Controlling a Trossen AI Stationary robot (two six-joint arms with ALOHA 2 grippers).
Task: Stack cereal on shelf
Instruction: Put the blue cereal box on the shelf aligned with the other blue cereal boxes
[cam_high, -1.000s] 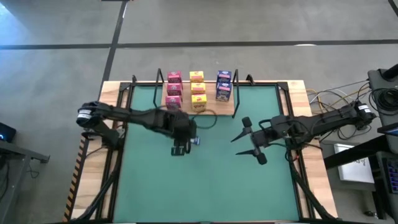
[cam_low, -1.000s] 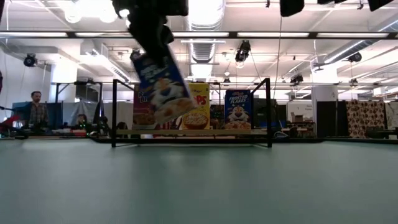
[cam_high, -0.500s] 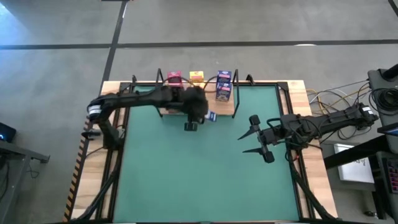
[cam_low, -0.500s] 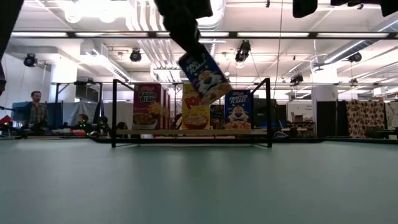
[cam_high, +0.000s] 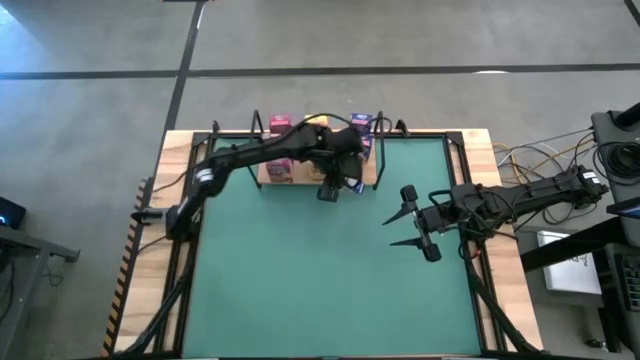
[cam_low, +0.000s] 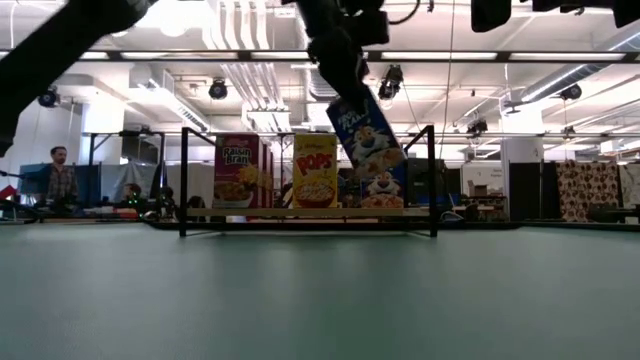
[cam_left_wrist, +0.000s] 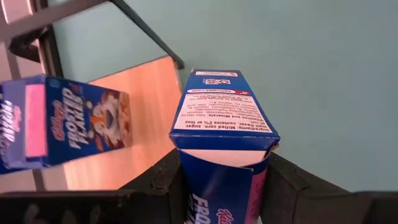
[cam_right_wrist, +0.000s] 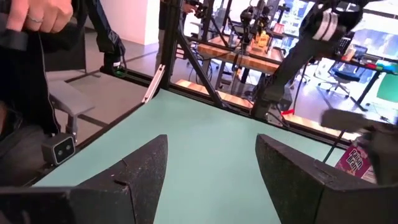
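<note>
- While my left gripper clenches a blue Frosted Flakes box, it hangs tilted above the shelf, toward the board's three-o'clock end in the high view.
- Advice, as I judge it: level the box, square it in front of the blue boxes already standing there, lower gently, then release.
- My right gripper waits at three o'clock, well above the green mat, fingers spread and empty.
- Low view alone: Pops box front.
- High view alone: both arms at full length.
</note>
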